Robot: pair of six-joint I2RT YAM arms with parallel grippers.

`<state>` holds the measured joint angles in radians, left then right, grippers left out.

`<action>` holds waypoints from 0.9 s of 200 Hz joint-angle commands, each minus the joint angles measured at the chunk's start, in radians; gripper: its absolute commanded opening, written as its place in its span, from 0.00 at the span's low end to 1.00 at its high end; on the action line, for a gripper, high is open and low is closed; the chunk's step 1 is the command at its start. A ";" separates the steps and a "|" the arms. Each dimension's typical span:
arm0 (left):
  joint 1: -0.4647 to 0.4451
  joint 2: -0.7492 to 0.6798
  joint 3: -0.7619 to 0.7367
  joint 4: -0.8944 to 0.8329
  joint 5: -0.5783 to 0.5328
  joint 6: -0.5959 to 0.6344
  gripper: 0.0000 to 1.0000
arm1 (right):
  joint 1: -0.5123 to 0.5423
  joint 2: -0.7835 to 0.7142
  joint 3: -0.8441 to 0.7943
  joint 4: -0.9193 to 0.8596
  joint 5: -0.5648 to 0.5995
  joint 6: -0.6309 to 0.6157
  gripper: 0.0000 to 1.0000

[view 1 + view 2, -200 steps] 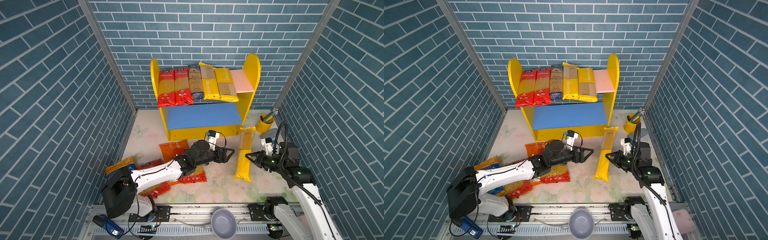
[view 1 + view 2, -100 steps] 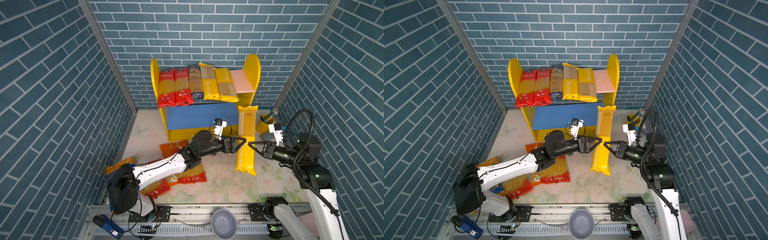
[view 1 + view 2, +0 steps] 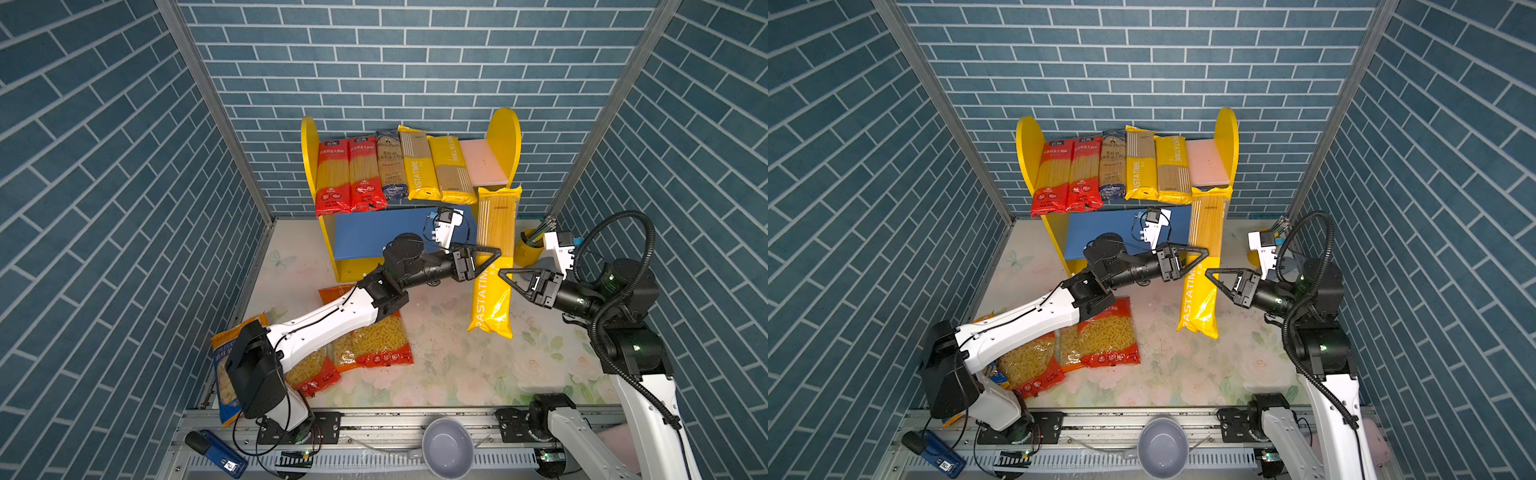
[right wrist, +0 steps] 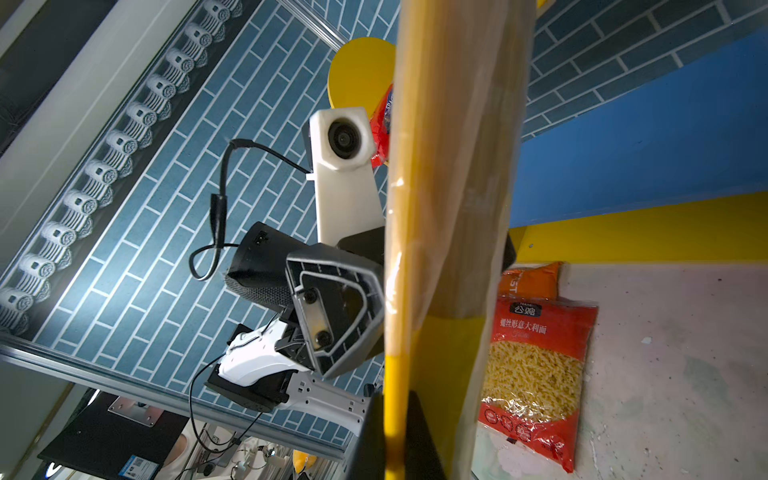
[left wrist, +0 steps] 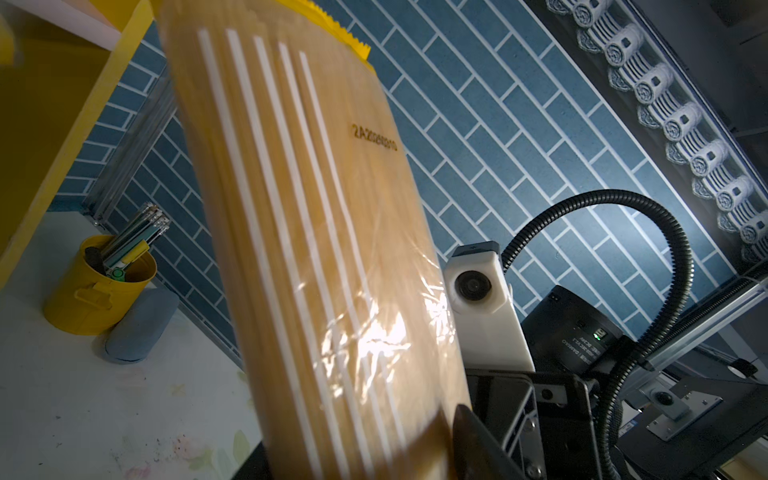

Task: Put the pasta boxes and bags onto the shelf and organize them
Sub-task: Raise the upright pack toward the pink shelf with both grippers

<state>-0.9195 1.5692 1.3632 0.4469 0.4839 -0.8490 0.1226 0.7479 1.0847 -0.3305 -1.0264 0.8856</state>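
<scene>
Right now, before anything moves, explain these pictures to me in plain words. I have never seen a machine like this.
Two robot arms work at a table, each ending in a two-fingered hand. Two pictures look down on the whole scene from above. The other two come from small cameras on the arms' wrists, so they show close-ups.

At the back stands a small yellow shelf with five long spaghetti packs on its pink upper board. Bags of short pasta lie on the table by the left arm, and a yellow pen cup stands on the right.

The right hand pinches a yellow spaghetti pack, holding it roughly upright. The left hand has its fingers either side of it; whether it grips is unclear.
</scene>
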 commanded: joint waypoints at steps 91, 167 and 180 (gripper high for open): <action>0.005 0.003 0.161 -0.163 0.012 0.107 0.13 | 0.021 0.027 -0.070 0.323 0.064 0.067 0.07; 0.005 0.000 0.209 -0.168 -0.119 0.093 0.00 | 0.029 0.062 -0.064 0.326 0.144 0.047 0.22; 0.005 -0.004 0.202 -0.156 -0.128 0.085 0.00 | 0.029 0.071 -0.059 0.326 0.143 0.047 0.24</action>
<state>-0.9073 1.5826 1.5181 0.1970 0.3828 -0.7673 0.1432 0.8104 1.0229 -0.0872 -0.8963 0.9203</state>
